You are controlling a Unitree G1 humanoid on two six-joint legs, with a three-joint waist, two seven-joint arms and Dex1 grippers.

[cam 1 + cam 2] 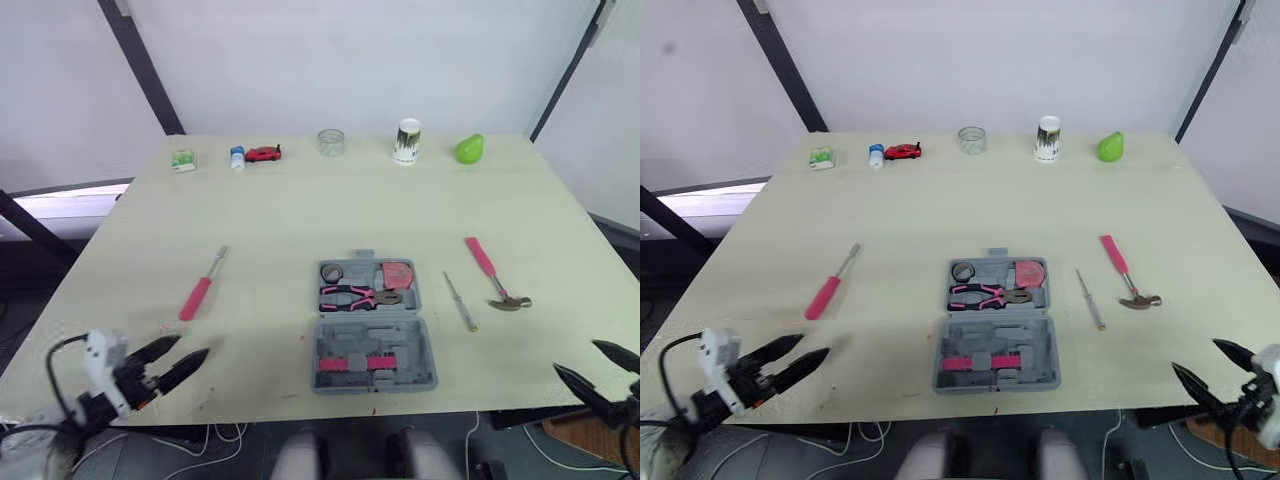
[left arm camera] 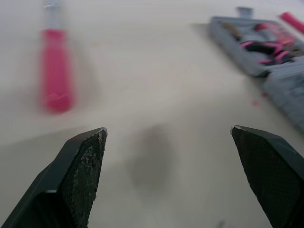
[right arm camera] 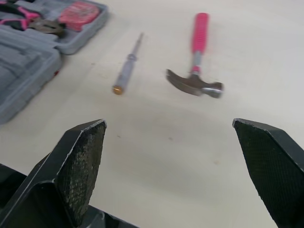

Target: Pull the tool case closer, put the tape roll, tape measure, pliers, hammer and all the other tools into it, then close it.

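An open grey tool case (image 1: 372,325) lies near the table's front middle; its far half holds a tape roll (image 1: 331,272), pink-handled pliers (image 1: 352,296) and a red tape measure (image 1: 398,274). A pink-handled hammer (image 1: 492,272) and a thin grey screwdriver (image 1: 460,301) lie to the right of the case. A pink-handled screwdriver (image 1: 200,288) lies to its left. My left gripper (image 1: 182,357) hovers open at the front left edge, below the pink screwdriver. At the front right corner my right gripper (image 1: 596,366) is open and holds nothing.
Along the table's far edge (image 1: 350,136) stand a small green-white packet (image 1: 183,160), a small bottle (image 1: 237,157), a red toy car (image 1: 264,153), a clear glass (image 1: 331,141), a white can (image 1: 407,141) and a green pear-shaped object (image 1: 469,149).
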